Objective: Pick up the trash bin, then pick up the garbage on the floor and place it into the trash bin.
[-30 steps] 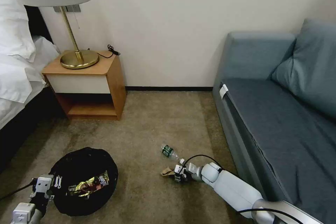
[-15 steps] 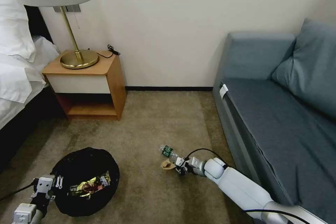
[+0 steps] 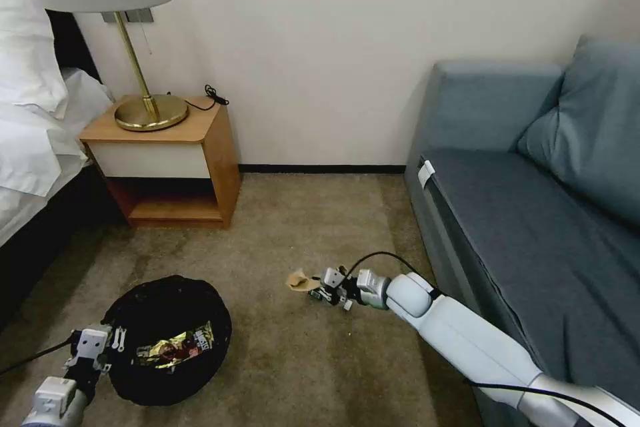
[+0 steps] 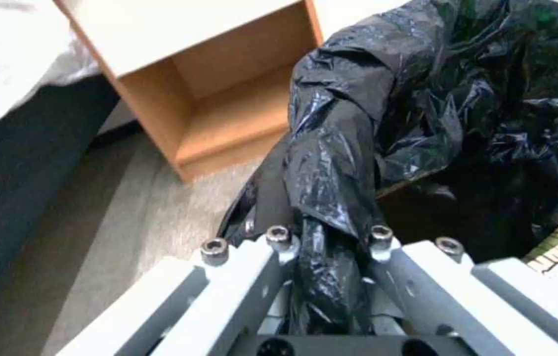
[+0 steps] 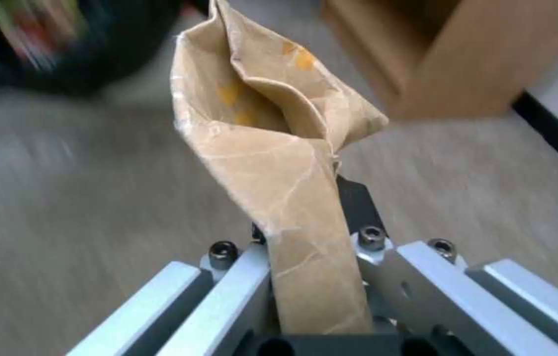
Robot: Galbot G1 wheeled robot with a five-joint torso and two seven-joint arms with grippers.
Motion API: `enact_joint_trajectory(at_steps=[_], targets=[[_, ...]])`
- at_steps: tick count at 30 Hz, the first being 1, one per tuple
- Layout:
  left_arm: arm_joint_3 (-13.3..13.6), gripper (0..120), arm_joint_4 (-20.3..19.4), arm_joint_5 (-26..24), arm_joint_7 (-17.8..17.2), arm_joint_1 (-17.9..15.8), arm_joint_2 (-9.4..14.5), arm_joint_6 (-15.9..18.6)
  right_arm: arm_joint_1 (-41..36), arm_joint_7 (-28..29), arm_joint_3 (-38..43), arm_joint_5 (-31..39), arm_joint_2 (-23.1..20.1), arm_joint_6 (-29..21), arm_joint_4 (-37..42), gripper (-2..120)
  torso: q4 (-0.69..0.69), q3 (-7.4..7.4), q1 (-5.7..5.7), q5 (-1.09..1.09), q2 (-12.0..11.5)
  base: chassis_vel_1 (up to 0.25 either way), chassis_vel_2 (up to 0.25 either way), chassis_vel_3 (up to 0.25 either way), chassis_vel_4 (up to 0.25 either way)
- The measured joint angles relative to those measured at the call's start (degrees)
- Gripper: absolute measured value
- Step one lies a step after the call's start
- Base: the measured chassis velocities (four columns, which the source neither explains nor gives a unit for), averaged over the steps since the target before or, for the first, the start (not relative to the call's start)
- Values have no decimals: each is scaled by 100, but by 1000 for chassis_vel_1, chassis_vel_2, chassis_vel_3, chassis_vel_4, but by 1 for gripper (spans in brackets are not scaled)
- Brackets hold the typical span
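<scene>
Head view: the right end effector [image 3: 319,289] is gripping the crumpled brown paper [image 3: 299,279] above the carpet floor [image 3: 300,227], near the foot of the blue sofa [image 3: 533,213]. Right wrist view: the paper [image 5: 279,163] is standing pinched between the two closed fingers [image 5: 226,277]. Left wrist view: the left end effector [image 4: 321,257] is clamping the black bag at the rim of the trash bin [image 4: 463,113]. In the head view the bin [image 3: 167,340] is sitting at lower left, well apart from the paper, with a gold-brown snack wrapper [image 3: 177,345] inside. Judged step: carrying a picked piece to the bin. The next move calls for bringing the paper over the bin's opening before letting go.
</scene>
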Motion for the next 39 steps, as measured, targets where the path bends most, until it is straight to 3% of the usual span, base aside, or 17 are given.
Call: enact_joint_trajectory(at_steps=[1,4,7,9,15,22,33,39], targets=[[0,4,0,0,0,0,0,0,0,0,0,0,0,0,0,1,0,0,0,0,0,0,0,0,0],[199,4,-39,-16,-47,-261,68,143,239,229,-293,844,231,-415,428,1,0,0,0,-1,0,0,0,0,0],[251,4,-49,-26,-61,-323,96,190,293,292,-349,996,333,-492,503,1,1,0,0,-1,0,0,0,0,0],[427,4,-69,-85,-125,-548,188,358,513,561,-600,1383,672,-679,663,1,2,0,0,-1,0,0,0,0,0],[664,4,-20,-184,-240,-790,200,499,1035,719,-980,1605,1223,-766,455,1,1,0,0,-2,0,0,0,0,0],[641,4,86,-363,-312,-849,193,553,1102,785,-1133,1706,1587,-588,110,1,0,0,0,-1,0,0,0,0,0],[595,4,47,-534,-309,-833,223,538,957,886,-1246,1678,1796,-369,-5,2,0,0,1,-1,0,0,0,0,0],[597,4,39,-589,-310,-842,192,555,869,1103,-1290,1705,1796,-225,-5,22,0,-1,0,-1,0,0,0,0,0]])
